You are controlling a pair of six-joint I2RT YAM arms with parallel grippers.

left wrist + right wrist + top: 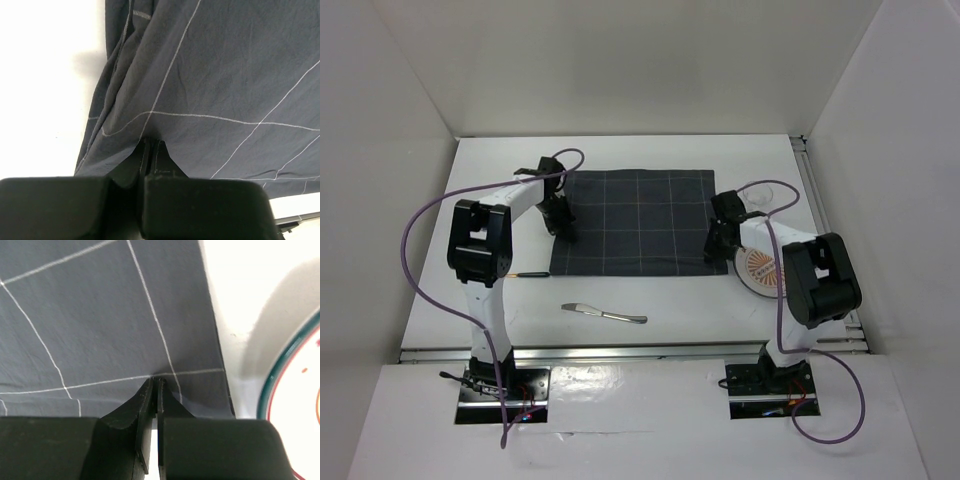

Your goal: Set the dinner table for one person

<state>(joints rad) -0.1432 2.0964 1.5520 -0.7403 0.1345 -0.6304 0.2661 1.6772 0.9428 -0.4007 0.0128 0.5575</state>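
1. My left pincer (151, 142) is clamped on the cloth's (225, 75) left edge, which bunches at the tips.
2. The cloth lies in the middle of the table (670, 300), knife (605, 313) nearer me.
3. My right pincer (156, 380) pinches the right edge, beside the plate (295, 390).
4. Step: laying the cloth. Next, likely: pull both edges taut, lower, release.

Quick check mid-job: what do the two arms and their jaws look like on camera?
The left arm and right arm share one build: white links with bulky black joint housings. A purple cable loops along each, and each stands on a dark base plate. In the wrist views the jaws are matte black, blocky and unmarked.
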